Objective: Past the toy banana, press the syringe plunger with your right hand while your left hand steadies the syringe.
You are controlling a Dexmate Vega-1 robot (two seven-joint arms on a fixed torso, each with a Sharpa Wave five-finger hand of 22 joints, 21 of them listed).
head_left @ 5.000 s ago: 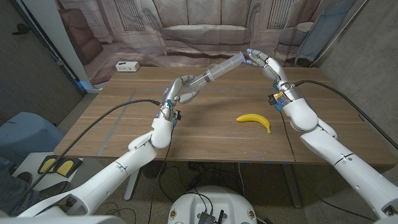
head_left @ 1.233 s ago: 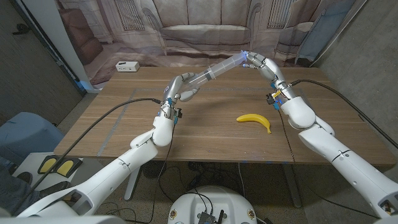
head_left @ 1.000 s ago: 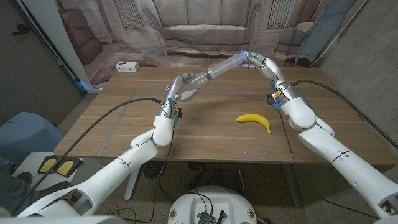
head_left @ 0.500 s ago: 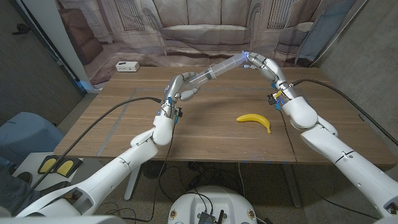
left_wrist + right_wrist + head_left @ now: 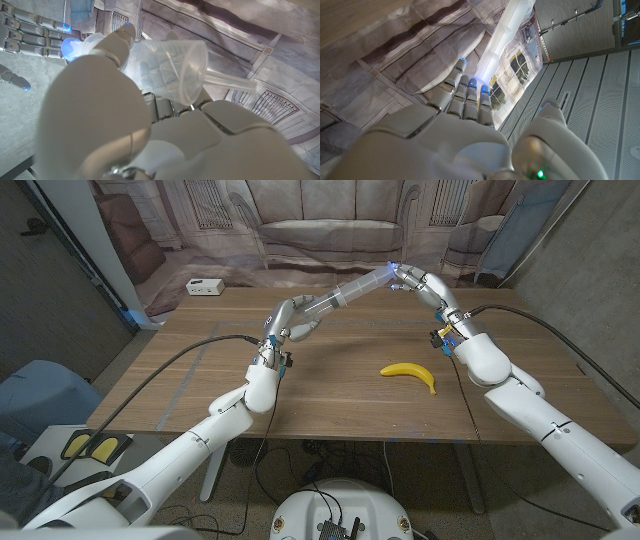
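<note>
My left hand (image 5: 291, 317) grips the lower end of a large clear syringe (image 5: 345, 292) and holds it slanted in the air above the table's far side. My right hand (image 5: 418, 283) has its fingers stretched out together, and the fingertips (image 5: 396, 272) touch the syringe's upper plunger end. The yellow toy banana (image 5: 410, 373) lies on the table nearer to me, below the right hand. In the left wrist view the clear barrel (image 5: 170, 62) sits in my left hand (image 5: 95, 115), with the right hand's fingers (image 5: 30, 30) at the blue plunger end (image 5: 71, 47). In the right wrist view the fingertips (image 5: 470, 87) meet the syringe (image 5: 507, 27).
A white power strip (image 5: 203, 286) lies at the table's far left. Black cables run along both arms over the wooden table (image 5: 330, 395). A printed backdrop of a sofa hangs behind the table.
Since five seconds ago my right hand has edged a little toward the left hand along the syringe. Over the last second almost nothing has moved.
</note>
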